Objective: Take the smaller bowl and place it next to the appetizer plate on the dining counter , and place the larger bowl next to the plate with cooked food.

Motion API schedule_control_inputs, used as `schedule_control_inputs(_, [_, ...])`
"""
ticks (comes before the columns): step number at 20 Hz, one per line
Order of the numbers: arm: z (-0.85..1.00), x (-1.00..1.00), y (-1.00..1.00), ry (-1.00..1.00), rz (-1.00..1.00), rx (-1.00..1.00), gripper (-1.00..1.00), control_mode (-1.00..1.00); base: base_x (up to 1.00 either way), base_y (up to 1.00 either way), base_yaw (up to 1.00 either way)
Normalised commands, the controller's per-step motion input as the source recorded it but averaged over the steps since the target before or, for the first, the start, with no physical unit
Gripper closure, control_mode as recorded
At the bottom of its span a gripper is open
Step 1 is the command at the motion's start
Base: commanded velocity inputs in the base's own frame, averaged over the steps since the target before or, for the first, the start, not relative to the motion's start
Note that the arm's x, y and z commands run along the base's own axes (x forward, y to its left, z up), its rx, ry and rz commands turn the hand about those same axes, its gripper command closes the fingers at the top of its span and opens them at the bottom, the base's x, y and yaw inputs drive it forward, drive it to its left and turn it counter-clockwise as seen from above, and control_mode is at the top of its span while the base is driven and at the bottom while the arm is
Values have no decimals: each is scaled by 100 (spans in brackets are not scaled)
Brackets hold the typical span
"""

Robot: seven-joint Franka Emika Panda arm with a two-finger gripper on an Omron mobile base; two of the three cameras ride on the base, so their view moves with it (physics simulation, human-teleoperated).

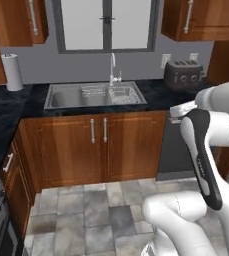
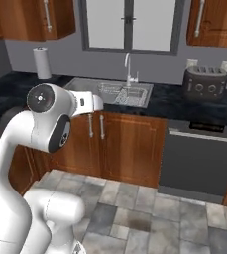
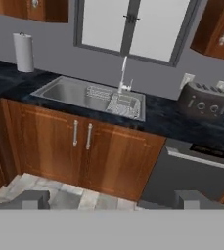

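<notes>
**Hand view faces the sink; no bowls or plates in sight yet**

Hand view looks across a tiled floor (image 3: 59, 188) at a kitchen counter (image 3: 167, 119) with a dark stone top. A steel sink (image 3: 91, 97) sits near centre, its tap (image 3: 123, 73) at 12 o'clock of the basin, below a window (image 3: 133, 27). A paper-towel roll (image 3: 24, 51) stands at 10 o'clock of the sink and a toaster (image 3: 203, 100) at 3 o'clock. Wooden cupboard doors (image 3: 81, 151) run under the sink, with a dark dishwasher front (image 3: 191, 178) to their right.

The claw (image 3: 114, 199) shows its two dark tips rising well apart at the frame's bottom, so it stands open with nothing between them. In the base views the arm (image 1: 206, 150) is folded up near the base, far from any counter.

Neither bowl, neither plate nor the dining counter can be placed from these pictures, so the task looks barely begun; the work in hand is probably searching or driving.

Risks, as I judge them: the base may head for this sink counter rather than the marble dining one, since only this one is ahead. Once the bowls are found, mixing up which bowl goes by which plate is the likeliest error. A swing of the folded arm near the cupboards could clip the handles.
</notes>
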Motion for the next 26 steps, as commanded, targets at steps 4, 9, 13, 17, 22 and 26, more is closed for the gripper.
schedule_control_inputs(4, [0, 0, 0, 0, 0, 0, -100, 100, 77, -3, 23])
schedule_control_inputs(9, [0, 0, 0, 0, 0, 0, -100, 100, 55, 0, 47])
schedule_control_inputs(13, [0, 0, 0, 0, 0, 0, -100, 100, 30, 0, 59])
schedule_control_inputs(17, [0, 0, 0, 0, 0, 0, -100, 100, 37, 0, 58])
schedule_control_inputs(22, [0, 0, 0, 0, 0, 0, -100, 100, 36, -3, 49])
schedule_control_inputs(26, [0, 0, 0, 0, 0, 0, -100, 100, 25, -23, 43])
